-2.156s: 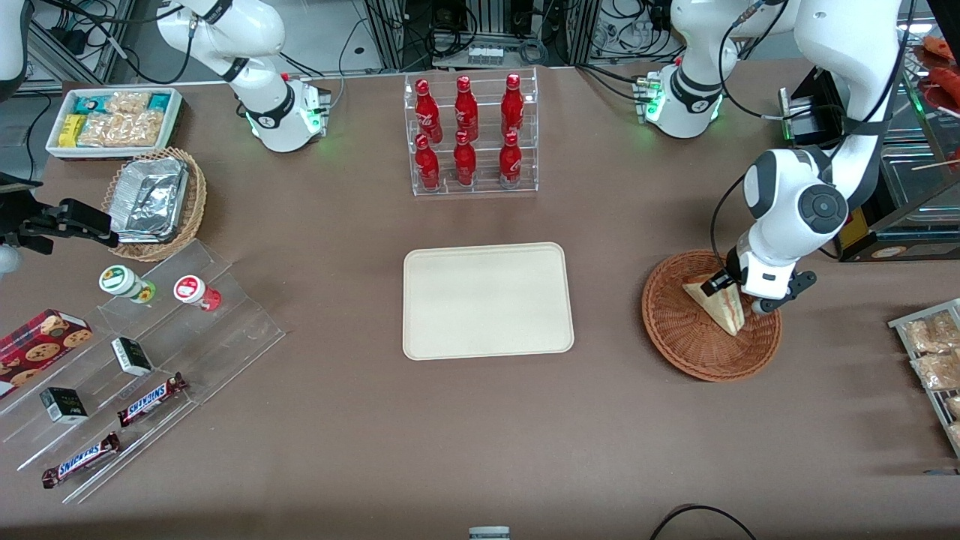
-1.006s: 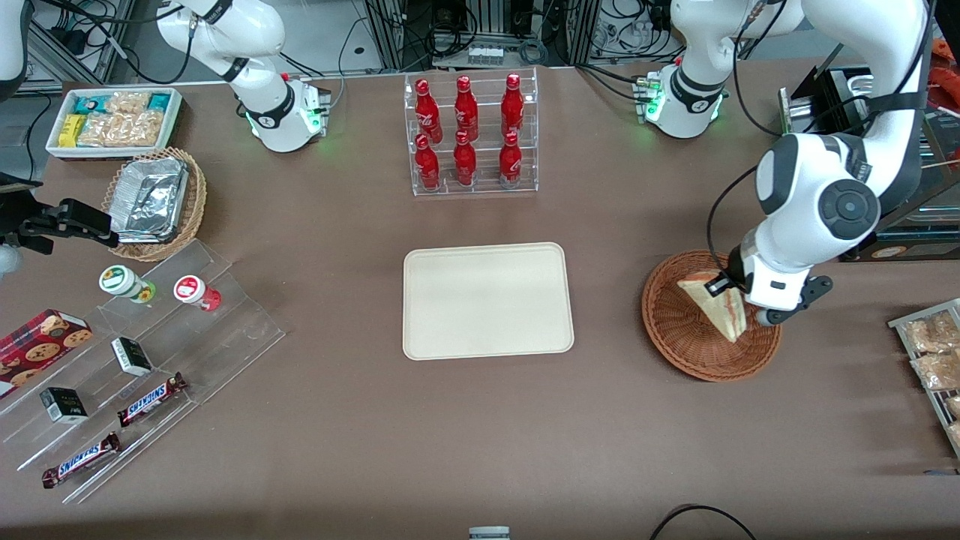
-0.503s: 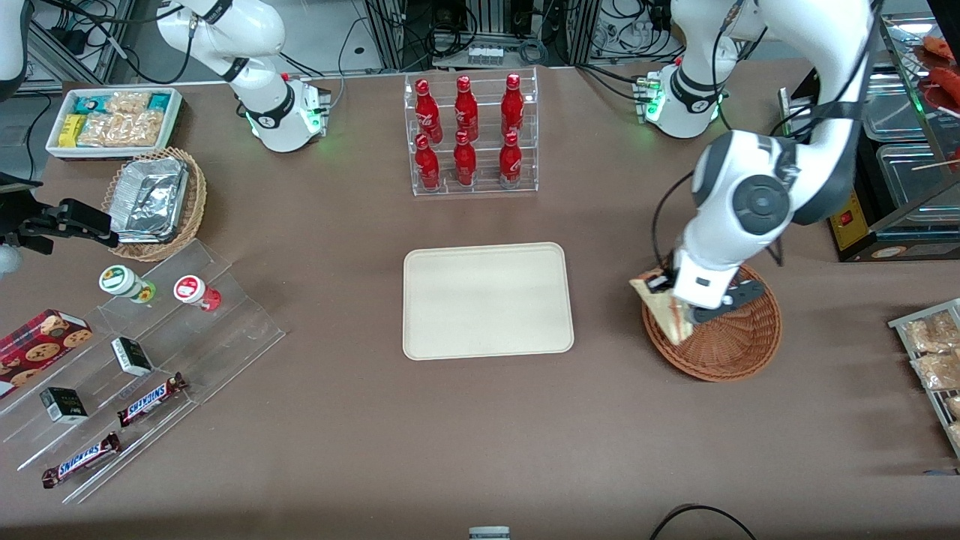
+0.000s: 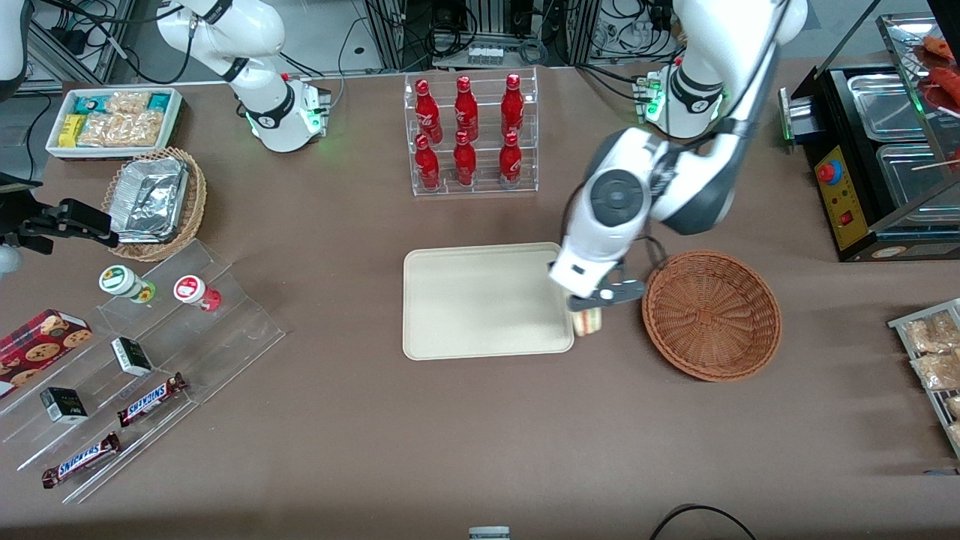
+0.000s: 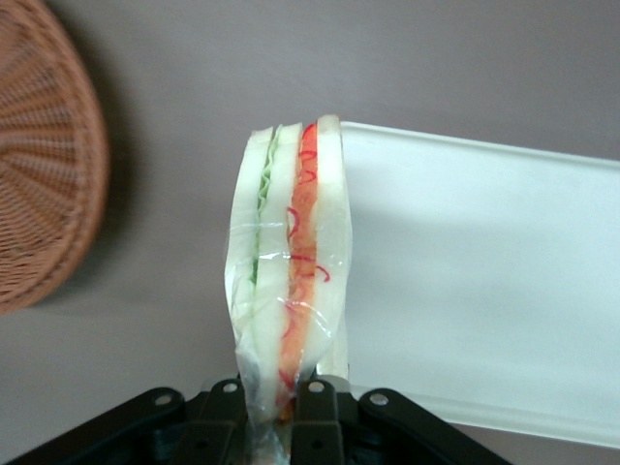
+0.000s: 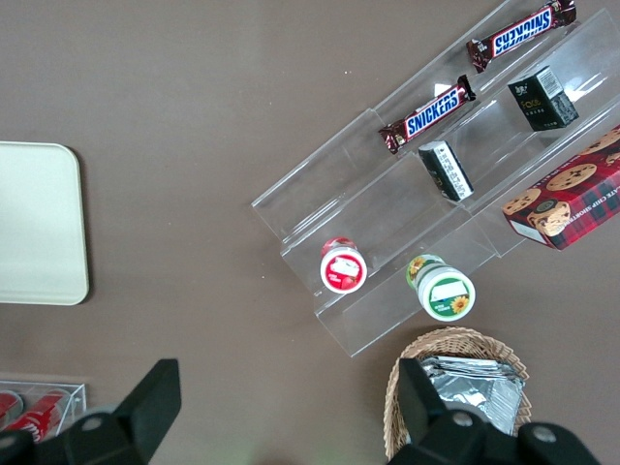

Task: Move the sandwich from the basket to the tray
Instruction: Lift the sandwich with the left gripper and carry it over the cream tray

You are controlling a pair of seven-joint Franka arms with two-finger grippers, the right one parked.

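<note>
Tool (image 4: 592,306): shut tight on the sandwich (image 5: 289,271); in the wrist view the black fingers (image 5: 225,412) pinch its wrapped end, cut edge facing the cam. Hangs over the tray's edge on the basket side, above the worktop (image 4: 480,435).
Sandwich: held in the air, clear of the basket (image 4: 711,315); in the front view only a bit of it (image 4: 587,321) shows below the tool, over the strip betw. tray and basket. Clear film wrap; green, red and pink layers betw. pale bread.
Tray (image 4: 465,300): cream, flat, mid worktop, nothing on it.
Basket: reddish-brown wicker, just beside the tray toward the working arm's end, nothing in it.
Writing: "SNICKERS" on two bars (image 4: 152,399) on a clear stepped stand (image 4: 225,330) toward the parked arm's end; other labels too small to read.
Around: rack of red bottles (image 4: 469,135), farther from the front cam than the tray; tan basket w/ foil containers (image 4: 154,199); white bin of snack packets (image 4: 112,120); cookie box (image 4: 37,341).
In the way: nothing on the tray's surface by the tool.
</note>
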